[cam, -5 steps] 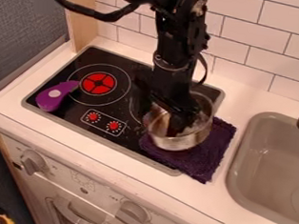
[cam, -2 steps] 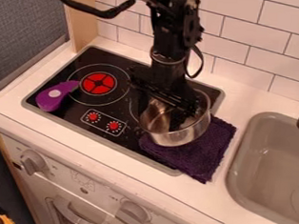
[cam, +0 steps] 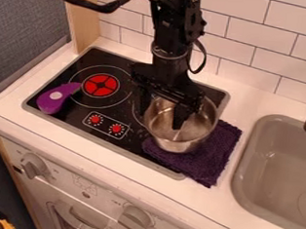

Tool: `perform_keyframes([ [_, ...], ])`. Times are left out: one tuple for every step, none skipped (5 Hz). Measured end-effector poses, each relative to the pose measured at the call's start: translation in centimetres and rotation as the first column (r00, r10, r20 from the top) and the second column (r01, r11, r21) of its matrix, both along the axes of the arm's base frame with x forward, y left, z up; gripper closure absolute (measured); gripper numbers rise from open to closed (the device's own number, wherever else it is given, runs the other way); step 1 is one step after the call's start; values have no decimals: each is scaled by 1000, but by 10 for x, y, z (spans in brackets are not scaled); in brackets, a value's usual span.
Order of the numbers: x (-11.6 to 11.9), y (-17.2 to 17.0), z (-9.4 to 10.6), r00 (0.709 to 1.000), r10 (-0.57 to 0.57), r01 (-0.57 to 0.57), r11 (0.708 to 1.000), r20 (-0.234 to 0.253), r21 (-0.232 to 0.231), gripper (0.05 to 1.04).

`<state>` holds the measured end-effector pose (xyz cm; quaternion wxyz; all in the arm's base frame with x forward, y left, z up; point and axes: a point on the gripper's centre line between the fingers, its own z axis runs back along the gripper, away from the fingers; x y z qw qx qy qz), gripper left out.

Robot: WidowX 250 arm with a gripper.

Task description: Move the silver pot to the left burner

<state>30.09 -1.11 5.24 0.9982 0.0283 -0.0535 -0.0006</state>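
Note:
The black gripper [cam: 160,117] hangs over the left side of the silver pot [cam: 194,132], its fingers spread apart. One finger reaches down inside the pot, while the other stands outside, left of the rim. The pot's left wall lies between them, and the gripper covers part of the rim at the back. Upright, the pot rests at the stove's right side, partly over a dark purple cloth [cam: 210,159]. The left burner [cam: 101,85], with its red centre, lies to the left of the gripper.
A purple toy eggplant [cam: 53,98] lies at the stove's left edge, touching the left burner's ring. Two red knobs mark the stove's front. A grey sink [cam: 249,156] is at the right, and a tiled wall rises behind.
The gripper has moved up and a little left, and its fingers now show on either side of the pot's left wall. The pot has shifted only slightly.

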Motion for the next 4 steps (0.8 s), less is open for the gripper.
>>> perform_keyframes([
  [3,-1,3,1000,-9,9,1000,10,-2,83],
  [6,1,16,999,4,-4,1000,48,-1,83],
  [7,11,5,1000,23,-23,1000,18,21,83],
  [6,17,-10,999,32,-31,999,-25,38,83],
])
